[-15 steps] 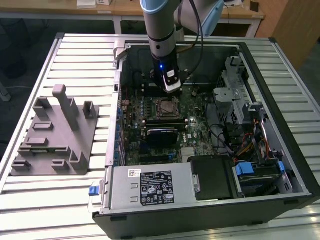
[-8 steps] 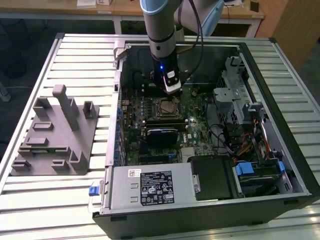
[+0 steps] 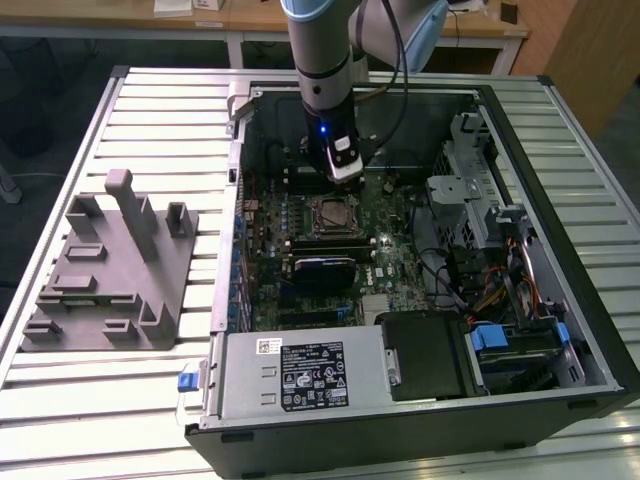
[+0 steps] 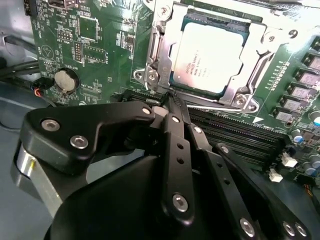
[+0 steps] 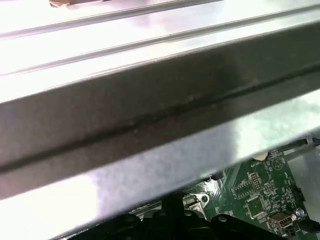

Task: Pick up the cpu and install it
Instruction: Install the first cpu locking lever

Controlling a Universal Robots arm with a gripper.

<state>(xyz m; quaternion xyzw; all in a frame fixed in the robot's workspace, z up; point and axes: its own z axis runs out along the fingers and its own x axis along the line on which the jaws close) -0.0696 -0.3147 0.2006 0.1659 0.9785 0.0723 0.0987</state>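
- cpu [image 4: 212, 57] sits flat in the motherboard socket [image 4: 252, 75], silvery top up, metal socket frame around it. In the exterior view it's the pale square [image 3: 331, 213] mid-board inside the open PC case [image 3: 560, 300].
- Nothing on top of the cpu; load frame looks open around it, cannot tell if it's latched.
- gripper [image 4: 172, 97] is just beside the socket, tips over the socket edge nearest the RAM slots [image 4: 240, 132]. Fingers [image 4: 176, 150] are pressed together, nothing between them, not holding the cpu.
- In the exterior view the gripper [image 3: 344, 172] hangs from the arm [image 3: 322, 60] inside the case, just past the socket toward the far wall. Cannot tell if the tips touch the board.
- Green motherboard [image 4: 95, 45] all around, coin cell [image 4: 65, 80] off to one side of the socket, well apart from it.
- First wrist view: grey case wall [image 5: 150, 125] close up, strip of green board [image 5: 255, 195] under it.
- Case lies on its side on a slatted metal table [image 3: 150, 400]. Power supply [image 3: 300, 375] at the near end, drive cage [image 3: 475, 190] at the exterior view's right.
- Grey fixture [image 3: 110, 270] on the table at the exterior view's left, close beside the case.
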